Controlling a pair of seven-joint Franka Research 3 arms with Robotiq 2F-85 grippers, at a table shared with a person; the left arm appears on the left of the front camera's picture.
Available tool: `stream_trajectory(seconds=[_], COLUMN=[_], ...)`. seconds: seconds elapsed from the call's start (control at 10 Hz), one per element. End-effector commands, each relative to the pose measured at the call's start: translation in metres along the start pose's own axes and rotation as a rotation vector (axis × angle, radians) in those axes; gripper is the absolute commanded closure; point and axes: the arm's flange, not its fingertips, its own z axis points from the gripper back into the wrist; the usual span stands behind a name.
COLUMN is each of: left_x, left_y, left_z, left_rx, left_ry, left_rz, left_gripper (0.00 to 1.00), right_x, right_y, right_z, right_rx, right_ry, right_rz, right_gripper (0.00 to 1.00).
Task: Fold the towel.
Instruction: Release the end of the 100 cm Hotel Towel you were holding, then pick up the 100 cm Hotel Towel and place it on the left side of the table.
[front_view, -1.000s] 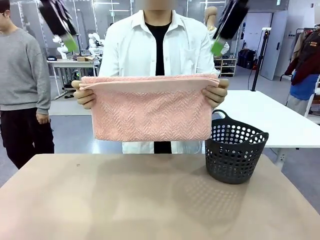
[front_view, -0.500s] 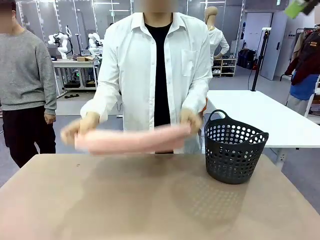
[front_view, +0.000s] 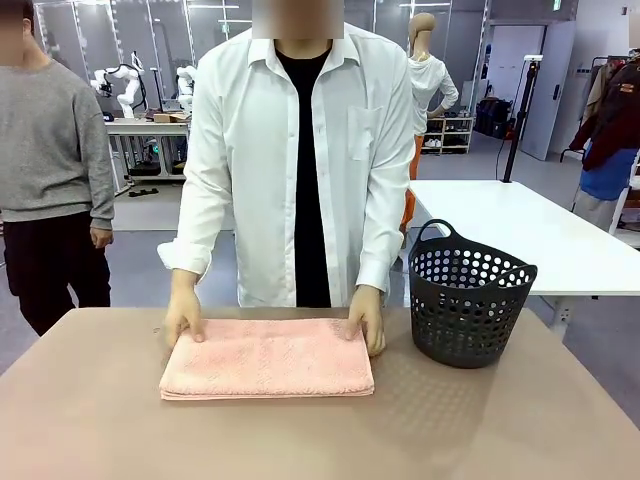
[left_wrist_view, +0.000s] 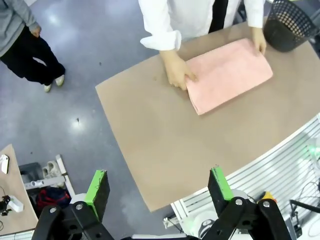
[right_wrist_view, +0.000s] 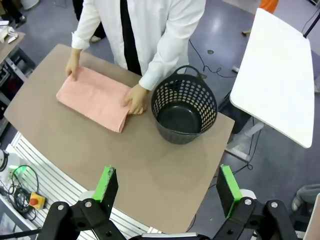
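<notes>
From the front, the towel lies folded flat on the brown table near its far edge, the person pressing one hand on each far corner, and a dark basket stands just beside it on the robot's right. Down from the left wrist, the left gripper hangs high above the table, fingers wide apart and empty, with the towel far below. From the right wrist, the right gripper is up high too, fingers spread on nothing, with the towel and basket out ahead.
</notes>
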Motion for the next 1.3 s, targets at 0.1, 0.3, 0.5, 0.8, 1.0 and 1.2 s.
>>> stream_trajectory(seconds=[0.1,0.3,0.5,0.8,1.0,1.2], left_x=[0.0022,0.0022,0.0022,0.0022,0.0022,0.0022], left_y=[0.0023,0.0023,0.0023,0.0023,0.0023,0.0023], left_z=[-0.0019,-0.0019,-0.0019,-0.0019,-0.0019,-0.0019], left_rx=[-0.005,-0.005,-0.005,-0.005,-0.005,-0.005], left_ry=[0.013,0.013,0.013,0.013,0.013,0.013], left_rz=[-0.014,-0.014,-0.014,-0.014,-0.014,-0.014], left_gripper=[0.00,0.00,0.00,0.00,0.00,0.00], right_x=[0.0018,0.0018,0.0018,0.0018,0.0018,0.0018], right_y=[-0.0006,-0.0006,-0.0006,-0.0006,-0.0006,-0.0006], right_z=[-0.0004,-0.0004,-0.0004,-0.0004,-0.0004,-0.0004], right_rx=[0.006,0.006,0.006,0.006,0.006,0.006], right_ry=[0.003,0.003,0.003,0.003,0.003,0.003], right_rz=[0.001,0.001,0.001,0.001,0.001,0.001], right_gripper=[0.00,0.00,0.00,0.00,0.00,0.00])
